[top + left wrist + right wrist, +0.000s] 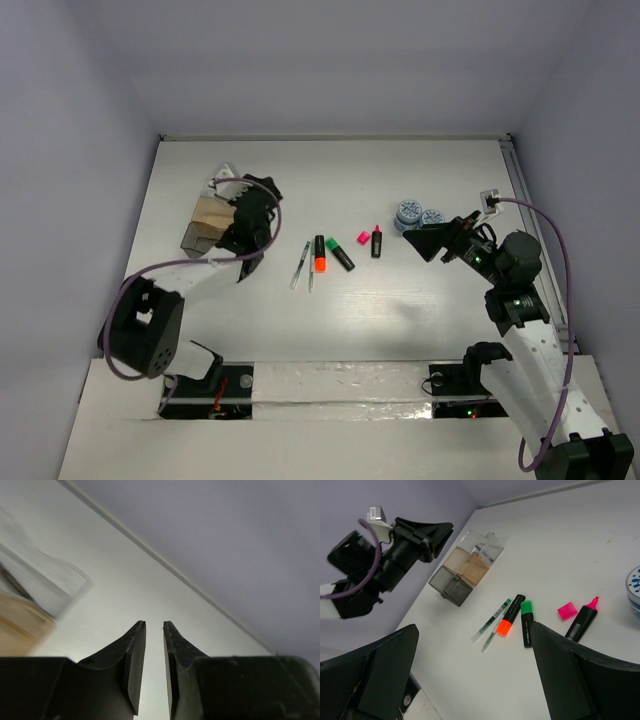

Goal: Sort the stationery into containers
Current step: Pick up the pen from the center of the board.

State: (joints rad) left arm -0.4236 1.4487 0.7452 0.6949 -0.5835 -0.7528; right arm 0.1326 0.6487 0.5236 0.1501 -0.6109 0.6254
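You have two thin pens (300,265) lying side by side at the left end of the row in the middle of the table (450,320). Just right of them are three short black markers: the orange-ended marker (320,253), the green-ended marker (341,254), and further right the pink-ended marker (376,242). One tiny pink piece (363,238) sits between the green and pink ones, touching neither. Two round blue-white tubs (408,212) lie close together at the right end, a little farther back.

Your containers (208,222) are one cluster of small boxes at the far left, well apart from the stationery. The near box looks smoky grey, the middle is tan, and the far boxes are clear. How many boxes there are is hard to tell.

Your left gripper (154,624) hovers beside that cluster, its jaws only a narrow slit apart with nothing between them. Your right gripper (474,627) hangs near the tubs with its jaws spread wide, empty.
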